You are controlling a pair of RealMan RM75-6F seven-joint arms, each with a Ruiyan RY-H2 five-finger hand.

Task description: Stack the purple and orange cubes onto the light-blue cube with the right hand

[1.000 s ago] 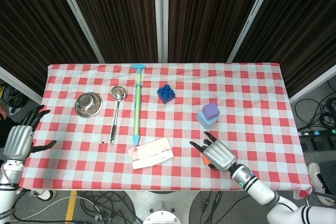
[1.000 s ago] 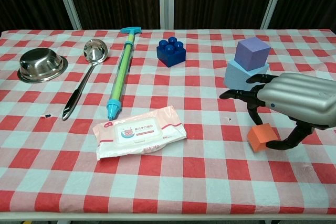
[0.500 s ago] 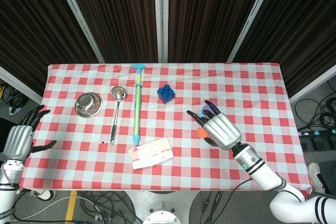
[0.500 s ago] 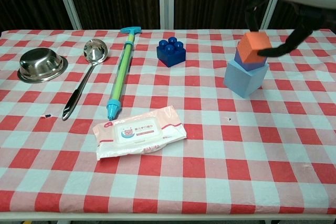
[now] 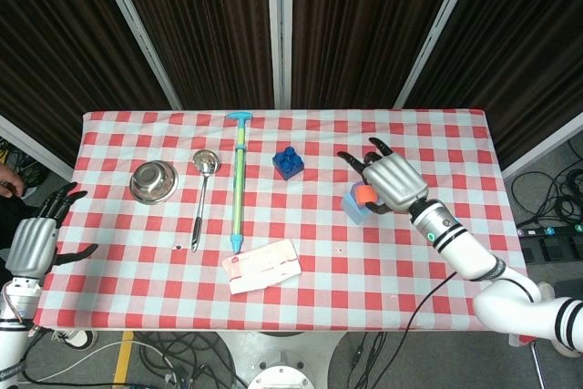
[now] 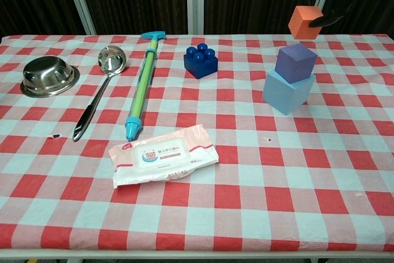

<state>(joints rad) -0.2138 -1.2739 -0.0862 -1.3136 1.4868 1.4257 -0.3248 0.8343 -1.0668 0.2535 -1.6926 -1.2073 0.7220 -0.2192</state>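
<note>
Across the whole scene spreads the red-and-white checked tablecloth (image 5: 437,143), and on it, left of centre, lies the water pump toy (image 5: 238,179), its long axis running far to near, teal T-handle at the far end and blue tip near. Just left of it lies the steel ladle (image 6: 98,88), bowl far and handle slanting near-left. Near the front, beside the pump's tip, sits a pack of wet wipes (image 6: 163,154), lying flat with its long side running left to right and slightly tilted. At far left rests a steel bowl (image 6: 49,76), upside down.

On the right stands the light-blue cube (image 6: 288,91), one corner turned toward the near edge, with the purple cube (image 6: 295,61) sitting squarely on top of it. Above this stack, clear of it and not touching, hangs the orange cube (image 6: 305,21), tilted, one corner pointing down. The right hand (image 5: 393,179) pinches it between dark fingertips (image 6: 324,19); in the head view the hand covers most of the stack, palm down, fingers pointing far-left.

Right of the pump's far half sits a dark-blue toy brick (image 6: 201,60), studs up.

Off the table's left edge, the left hand (image 5: 35,241) hangs with fingers apart, holding nothing.
</note>
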